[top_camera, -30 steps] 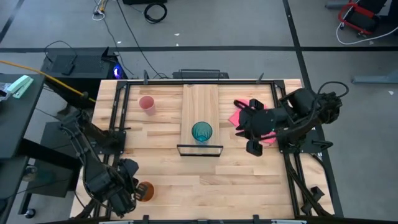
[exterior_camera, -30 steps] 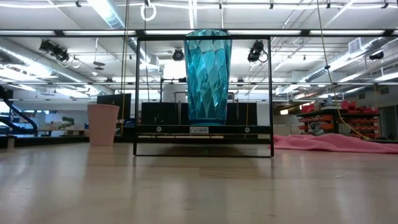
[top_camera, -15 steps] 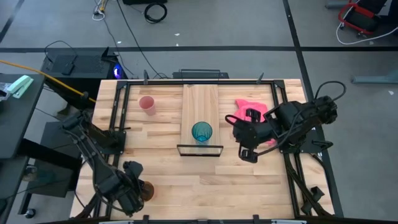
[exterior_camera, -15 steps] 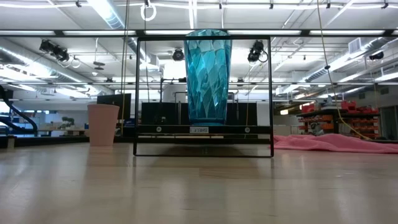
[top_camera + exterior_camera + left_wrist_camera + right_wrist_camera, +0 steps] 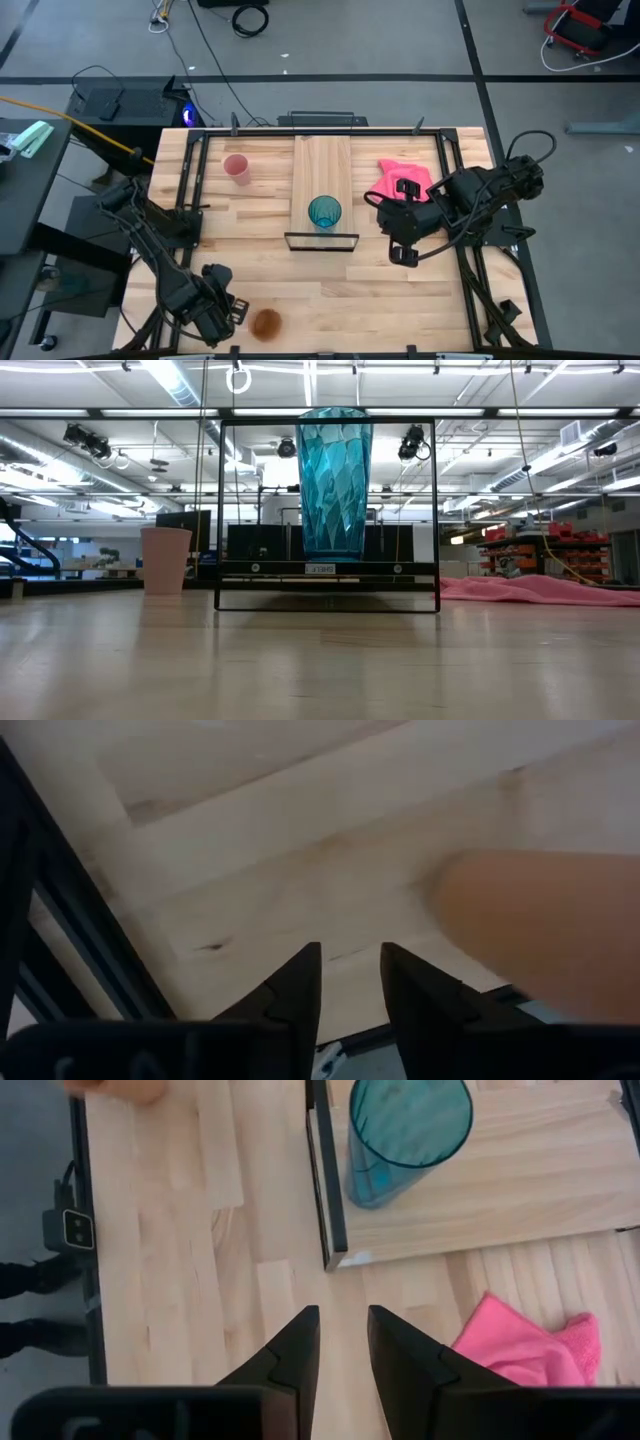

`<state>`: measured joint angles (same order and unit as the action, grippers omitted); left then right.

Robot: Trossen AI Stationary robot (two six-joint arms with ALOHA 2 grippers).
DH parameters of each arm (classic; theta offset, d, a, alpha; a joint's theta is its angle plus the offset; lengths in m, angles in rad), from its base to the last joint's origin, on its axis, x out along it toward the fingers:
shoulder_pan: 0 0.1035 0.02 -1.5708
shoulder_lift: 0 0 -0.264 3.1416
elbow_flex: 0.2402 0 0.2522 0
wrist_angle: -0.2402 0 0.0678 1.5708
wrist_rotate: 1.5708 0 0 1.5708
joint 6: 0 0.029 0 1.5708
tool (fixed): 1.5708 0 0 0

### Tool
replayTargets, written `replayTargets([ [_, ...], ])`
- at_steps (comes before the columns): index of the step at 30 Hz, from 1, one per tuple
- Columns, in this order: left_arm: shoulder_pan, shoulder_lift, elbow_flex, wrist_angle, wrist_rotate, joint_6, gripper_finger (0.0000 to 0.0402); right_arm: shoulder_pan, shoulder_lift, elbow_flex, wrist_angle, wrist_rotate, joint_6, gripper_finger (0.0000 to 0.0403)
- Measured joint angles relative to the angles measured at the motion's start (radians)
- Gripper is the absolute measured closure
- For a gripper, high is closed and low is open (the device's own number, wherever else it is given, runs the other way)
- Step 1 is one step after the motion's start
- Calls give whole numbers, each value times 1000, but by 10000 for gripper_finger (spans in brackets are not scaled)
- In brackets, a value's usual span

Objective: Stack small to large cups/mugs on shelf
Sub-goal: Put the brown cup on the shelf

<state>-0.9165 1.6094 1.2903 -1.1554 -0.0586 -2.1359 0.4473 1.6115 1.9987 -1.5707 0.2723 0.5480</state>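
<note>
The translucent teal cup [image 5: 324,212] [image 5: 334,480] [image 5: 405,1130] stands upright on the near end of the light-wood shelf [image 5: 322,165], just behind its black frame. The pink cup [image 5: 236,167] [image 5: 165,560] stands on the table left of the shelf. The orange cup [image 5: 265,323] [image 5: 545,935] shows blurred near the table's near edge, just right of my left gripper [image 5: 232,310] [image 5: 350,975] and apart from it. That gripper is open and holds nothing. My right gripper [image 5: 403,257] [image 5: 338,1335] hovers open, right of the shelf's near end.
A pink cloth [image 5: 395,180] [image 5: 525,1350] lies on the table right of the shelf, under the right arm. Black rails run along the table's left and right sides. Bare wood lies between the shelf's frame and the near edge.
The orange cup has left the left gripper's side and moved toward the table's right along the near edge. The left gripper has shifted slightly toward the near edge. The right gripper has moved a little toward the near edge, uncovering more of the pink cloth.
</note>
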Motion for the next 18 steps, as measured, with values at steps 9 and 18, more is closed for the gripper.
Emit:
replayTargets([
  [9,7,-20,0,145,-14,34,286,56,-14,-89,10,-22,56,307],
  [18,74,-19,0,285,-158,213,289,152,-110,-703,875,-225,223,311],
])
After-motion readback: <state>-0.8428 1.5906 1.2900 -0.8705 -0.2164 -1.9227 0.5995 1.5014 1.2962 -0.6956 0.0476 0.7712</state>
